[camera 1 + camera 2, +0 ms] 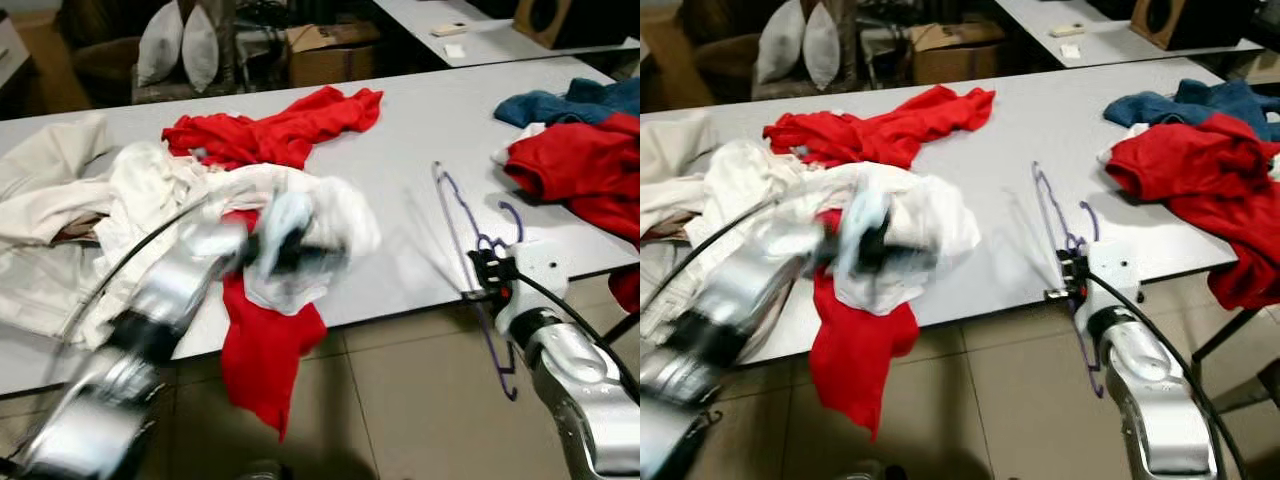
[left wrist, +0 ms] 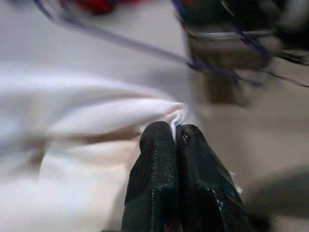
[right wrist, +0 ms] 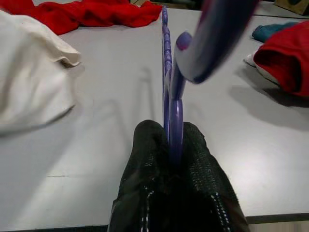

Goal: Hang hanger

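Observation:
A thin purple hanger (image 1: 462,230) stands over the white table's front edge, its hook (image 3: 212,34) close to the wrist camera. My right gripper (image 3: 173,145) is shut on the hanger's neck, at the table's front right. My left gripper (image 2: 175,136) is shut on a fold of a white garment (image 1: 300,225), which it holds up just above the table near the front middle; the arm is blurred. A red garment (image 1: 262,350) hangs from under the white one over the table's edge.
On the white table (image 1: 400,130) lie a red garment (image 1: 270,130) at the back, a heap of cream cloth (image 1: 60,210) at the left, and red (image 1: 585,170) and blue clothes (image 1: 560,100) at the right. Tiled floor (image 1: 420,400) lies below. Boxes and cushions stand behind.

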Controlling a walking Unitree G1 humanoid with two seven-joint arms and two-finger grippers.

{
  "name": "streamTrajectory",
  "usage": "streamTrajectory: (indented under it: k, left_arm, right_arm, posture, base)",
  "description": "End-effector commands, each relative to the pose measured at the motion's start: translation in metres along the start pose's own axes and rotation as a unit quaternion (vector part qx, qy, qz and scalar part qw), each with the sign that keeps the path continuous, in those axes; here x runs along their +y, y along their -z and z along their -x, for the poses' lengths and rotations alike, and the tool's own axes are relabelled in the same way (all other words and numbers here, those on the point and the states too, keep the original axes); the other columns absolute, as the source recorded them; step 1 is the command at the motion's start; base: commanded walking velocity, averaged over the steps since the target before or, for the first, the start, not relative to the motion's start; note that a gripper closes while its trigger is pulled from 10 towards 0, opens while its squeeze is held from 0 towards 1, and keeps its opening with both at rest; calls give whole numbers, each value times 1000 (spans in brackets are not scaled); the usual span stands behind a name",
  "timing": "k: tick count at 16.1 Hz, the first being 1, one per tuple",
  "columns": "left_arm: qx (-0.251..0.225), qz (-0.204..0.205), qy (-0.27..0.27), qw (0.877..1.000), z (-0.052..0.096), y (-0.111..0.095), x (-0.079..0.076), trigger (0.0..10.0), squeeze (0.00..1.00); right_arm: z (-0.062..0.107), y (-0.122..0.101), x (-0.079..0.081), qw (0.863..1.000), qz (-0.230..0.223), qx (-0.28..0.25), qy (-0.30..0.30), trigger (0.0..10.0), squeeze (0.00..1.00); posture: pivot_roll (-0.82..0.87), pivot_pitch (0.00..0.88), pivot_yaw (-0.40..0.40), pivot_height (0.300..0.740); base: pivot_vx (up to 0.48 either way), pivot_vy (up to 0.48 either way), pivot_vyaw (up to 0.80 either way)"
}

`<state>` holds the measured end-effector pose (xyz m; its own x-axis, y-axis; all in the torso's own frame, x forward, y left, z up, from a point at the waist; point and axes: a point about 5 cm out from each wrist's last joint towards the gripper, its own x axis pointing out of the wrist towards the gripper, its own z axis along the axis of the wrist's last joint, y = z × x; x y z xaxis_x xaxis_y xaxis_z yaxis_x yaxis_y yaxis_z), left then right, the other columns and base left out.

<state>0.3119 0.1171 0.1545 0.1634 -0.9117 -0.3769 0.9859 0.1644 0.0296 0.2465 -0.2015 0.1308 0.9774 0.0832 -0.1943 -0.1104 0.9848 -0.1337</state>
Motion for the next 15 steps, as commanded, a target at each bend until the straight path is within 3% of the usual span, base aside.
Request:
streamTrajectory:
  k: [1, 2, 4, 8, 9, 10, 11, 12, 13, 15]
  left_arm:
    - [19, -11, 37, 999, 11, -8, -7, 0, 0]
    - [44, -15, 30, 998, 20, -3, -5, 0, 0]
    - [85, -38, -42, 995, 41, 0, 10, 0, 0]
    - [123, -59, -152, 979, 68, -1, 32, 0, 0]
    - [99, -85, -272, 954, 81, -10, 54, 0, 0]
    - [82, -97, -335, 934, 88, -18, 66, 0, 0]
    - [67, -100, -371, 921, 92, -24, 72, 0, 0]
    - [19, -125, -452, 883, 106, -44, 85, 0, 0]
    - [5, -132, -479, 868, 112, -50, 88, 0, 0]
    - [2, -135, -570, 810, 133, -54, 98, 0, 0]
  right_arm:
    - [-2, -3, -3, 1000, 1, -8, 5, 10000, 0]
    - [-2, -3, -4, 1000, 1, -8, 6, 10000, 0]
    - [-4, -3, -5, 1000, 1, -9, 9, 10000, 0]
    - [-6, -4, -6, 1000, 3, -10, 6, 10000, 0]
    - [-7, -4, -8, 1000, 4, -10, 10, 10000, 0]
    - [-7, -4, -10, 1000, 4, -10, 15, 10000, 0]
    - [-7, -4, -11, 1000, 3, -9, 18, 10000, 0]
    - [-7, -4, -11, 1000, 2, -10, 21, 10000, 0]
    - [-7, -4, -11, 1000, 2, -10, 21, 10000, 0]
    - [-6, -3, -10, 1000, 2, -10, 20, 10000, 0]
  posture:
    - [-34, 0, 48, 740]
    - [-30, 0, 44, 740]
    - [-23, 0, 37, 740]
    - [-18, 0, 32, 740]
    - [-17, 0, 33, 740]
    - [-17, 0, 33, 740]
    - [-16, 0, 33, 740]
    - [-19, 0, 34, 740]
    - [-20, 0, 36, 740]
    - [-20, 0, 39, 740]
  base:
    - [0, 0, 0]
    - [0, 0, 0]
    - [0, 0, 0]
    - [0, 0, 0]
    - [0, 0, 0]
    - [0, 0, 0]
    - [0, 0, 0]
    - [0, 0, 0]
    - [0, 0, 0]
    - [0, 0, 0]
